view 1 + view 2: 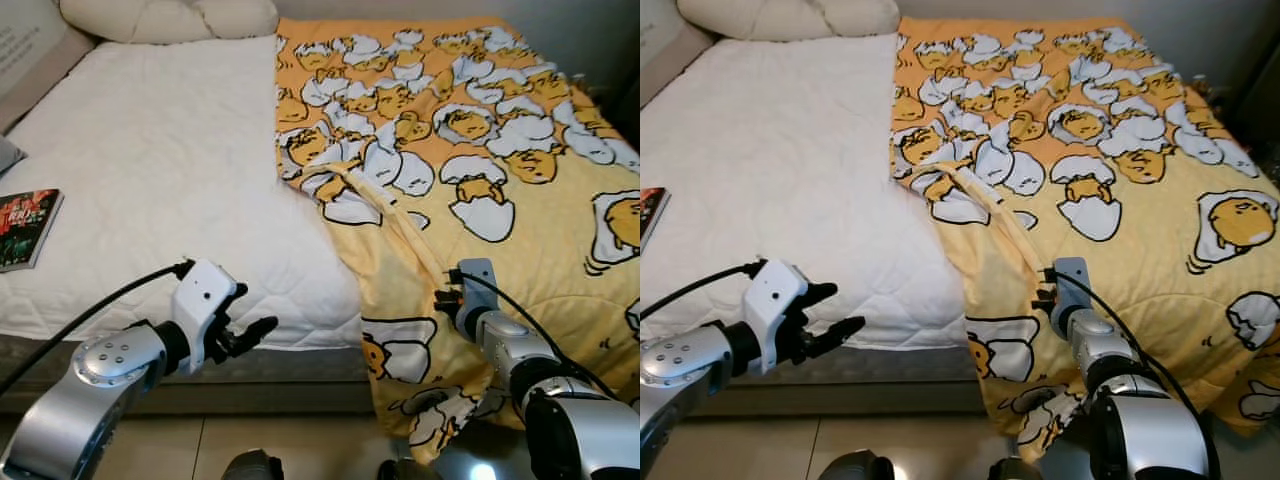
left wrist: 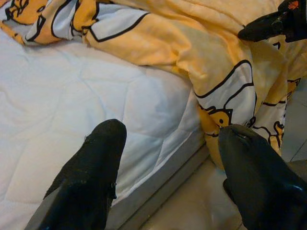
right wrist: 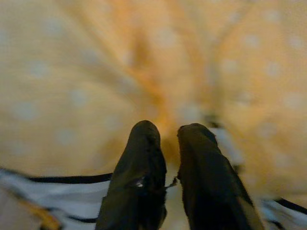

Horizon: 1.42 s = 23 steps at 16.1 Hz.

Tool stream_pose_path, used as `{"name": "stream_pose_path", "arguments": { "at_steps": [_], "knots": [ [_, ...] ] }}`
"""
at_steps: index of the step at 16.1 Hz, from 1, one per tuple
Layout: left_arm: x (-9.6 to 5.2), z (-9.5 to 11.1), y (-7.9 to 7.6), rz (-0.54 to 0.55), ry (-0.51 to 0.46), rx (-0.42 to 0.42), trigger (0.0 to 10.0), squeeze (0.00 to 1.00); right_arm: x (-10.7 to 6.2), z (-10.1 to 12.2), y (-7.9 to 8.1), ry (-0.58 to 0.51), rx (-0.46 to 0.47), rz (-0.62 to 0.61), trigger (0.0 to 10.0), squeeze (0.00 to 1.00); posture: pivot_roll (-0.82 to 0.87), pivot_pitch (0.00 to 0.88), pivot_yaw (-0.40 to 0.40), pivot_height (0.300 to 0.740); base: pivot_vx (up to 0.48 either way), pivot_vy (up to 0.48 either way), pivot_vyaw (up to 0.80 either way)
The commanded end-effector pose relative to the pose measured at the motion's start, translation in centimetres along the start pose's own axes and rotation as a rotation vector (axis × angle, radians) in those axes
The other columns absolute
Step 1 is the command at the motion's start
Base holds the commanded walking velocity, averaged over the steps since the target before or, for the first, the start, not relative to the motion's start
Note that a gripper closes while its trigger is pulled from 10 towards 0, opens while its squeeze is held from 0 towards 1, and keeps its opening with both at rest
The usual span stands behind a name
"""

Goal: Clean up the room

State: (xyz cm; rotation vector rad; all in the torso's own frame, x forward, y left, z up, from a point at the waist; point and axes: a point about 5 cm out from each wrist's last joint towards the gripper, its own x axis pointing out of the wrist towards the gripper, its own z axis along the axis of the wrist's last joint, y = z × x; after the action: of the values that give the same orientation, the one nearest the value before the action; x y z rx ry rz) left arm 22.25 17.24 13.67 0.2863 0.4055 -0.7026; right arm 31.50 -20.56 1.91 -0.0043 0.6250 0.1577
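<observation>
A yellow blanket (image 1: 480, 150) printed with egg cartoons covers the right half of the bed and hangs over its front edge. The white quilted mattress (image 1: 150, 170) lies bare on the left half. My right gripper (image 1: 443, 292) is at the blanket's folded edge near the bed's front, shut on a pinch of the yellow fabric (image 3: 158, 86). My left gripper (image 1: 250, 312) hovers open at the mattress's front edge, a little left of the hanging blanket (image 2: 216, 62), holding nothing.
A book (image 1: 25, 228) with a dark cover lies on the mattress at the far left. Cream pillows (image 1: 170, 18) sit at the head of the bed. Tiled floor (image 1: 300, 440) runs along the bed's front below both arms.
</observation>
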Motion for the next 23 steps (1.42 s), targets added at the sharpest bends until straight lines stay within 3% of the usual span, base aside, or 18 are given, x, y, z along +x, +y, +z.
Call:
{"name": "stream_pose_path", "arguments": {
  "at_steps": [1, 3, 6, 7, 8, 9, 12, 14, 17, 19, 21, 23],
  "knots": [
    [0.1, -0.1, 0.2, 0.011, 0.002, 0.015, 10.0, 0.0, 0.2, 0.2, 1.4, -0.023, -0.012, 0.145, 0.0, 0.0, 0.04, 0.0, 0.037, 0.74, 0.0, 0.0, 0.0],
    [0.1, -0.2, 0.5, 0.01, 0.007, 0.024, 10.0, 0.0, 0.3, 0.6, 3.2, -0.034, -0.032, 0.314, 0.0, 0.0, 0.04, 0.0, 0.04, 0.74, 0.0, 0.0, 0.0],
    [0.1, -0.2, 0.8, 0.015, 0.008, 0.031, 10.0, 0.0, 0.5, 1.2, 4.8, -0.05, -0.096, 0.402, 0.0, 0.0, 0.04, 0.0, 0.042, 0.74, 0.0, 0.0, 0.0],
    [0.2, -0.1, 0.8, 0.014, 0.005, 0.034, 10.0, 0.0, 0.6, 1.3, 4.2, -0.061, -0.14, 0.301, 10.0, 0.0, 0.04, 0.0, 0.038, 0.74, 0.0, 0.0, 0.0],
    [0.3, -0.1, 0.7, 0.014, 0.002, 0.035, 10.0, 0.0, 0.6, 1.4, 3.7, -0.073, -0.129, 0.243, 10.0, 0.0, 0.04, 0.0, 0.037, 0.74, 0.0, 0.0, 0.0],
    [0.4, -0.1, 0.6, 0.012, -0.001, 0.036, 10.0, 0.0, 0.5, 1.9, 2.8, -0.105, -0.087, 0.166, 10.0, 1.0, 0.04, 0.0, 0.037, 0.74, 0.0, 0.0, 0.0],
    [0.6, -0.2, 0.2, -0.003, -0.003, 0.037, 10.0, 0.0, 0.2, 3.2, 0.7, -0.162, -0.089, 0.0, 10.0, 1.0, 0.04, 0.0, 0.043, 0.74, 0.0, 0.0, 0.0],
    [0.6, -0.1, 0.2, -0.007, -0.002, 0.04, 10.0, 0.0, 0.2, 3.3, 0.1, -0.146, -0.127, -0.059, 10.0, 1.0, 0.04, 0.0, 0.05, 0.74, 0.0, 0.0, 0.0],
    [0.6, 0.0, 0.2, -0.003, -0.009, 0.045, 10.0, 0.0, 0.1, 3.4, -0.4, -0.144, -0.114, -0.104, 10.0, 1.0, 0.04, 0.0, 0.05, 0.74, 0.0, 0.0, 0.0],
    [0.9, -0.3, 0.3, 0.087, -0.026, -0.031, 10.0, 0.0, 0.0, 3.9, -0.2, -0.193, -0.062, -0.082, 10.0, 1.0, 0.03, 0.0, 0.037, 0.74, 0.0, 0.0, 0.0],
    [1.4, -0.3, 0.8, 0.253, -0.105, -0.173, 10.0, 0.0, -0.4, 4.1, -0.5, -0.264, 0.005, -0.077, 10.0, 1.0, 0.01, 0.0, 0.027, 0.74, 0.0, 0.0, 0.0],
    [2.4, -0.8, 0.5, 0.346, -0.124, -0.228, 10.0, 0.0, -1.7, 3.1, 0.2, -0.352, 0.078, -0.075, 10.0, 1.0, -0.04, 0.0, 0.013, 0.74, 0.0, 0.0, 0.0]
  ]
}}
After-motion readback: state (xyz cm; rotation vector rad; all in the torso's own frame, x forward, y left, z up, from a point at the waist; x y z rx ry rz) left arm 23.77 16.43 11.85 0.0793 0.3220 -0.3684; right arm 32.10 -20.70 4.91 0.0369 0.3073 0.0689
